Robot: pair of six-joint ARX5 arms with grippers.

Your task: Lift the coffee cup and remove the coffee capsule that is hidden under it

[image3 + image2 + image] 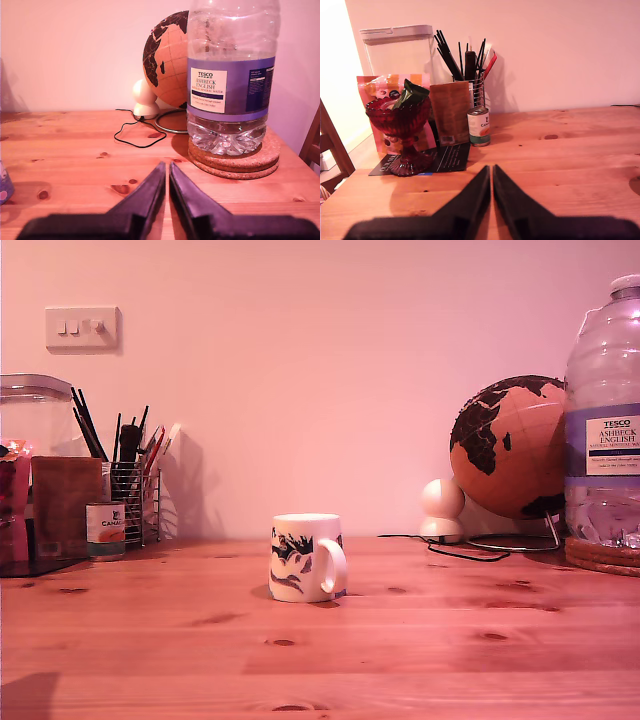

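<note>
Grippers shut and empty, both of them: my first gripper [491, 172] with its dark jaws drawn together to a thin slit, facing a small labelled tin can [479, 126] and a wire pen holder [470, 80]; my second gripper [166, 167] closed likewise, facing a large Tesco water bottle [231, 75] on cork coasters [235, 160]. Neither one seen in the exterior view.

Stood alone near the middle of the pine table [320, 660], well apart from everything else: the coffee cup [305, 558], a white ceramic mug with dark blue-black cartoon drawings, its loop handle [333, 565] turned towards the exterior view's right. No coffee capsule in sight; presumably covered by the cup.

Judged rigid, fairly heavy for its size, glazed and therefore slippery, breakable if dropped or knocked over. Best held by the handle, or across the wall near the rim, then raised straight up. Capsule probably light and easily nudged aside.

Further out, against the wall: a cork globe [510, 445] at the exterior view's right, with a thin black cable [460, 552] trailing on the wood.
</note>
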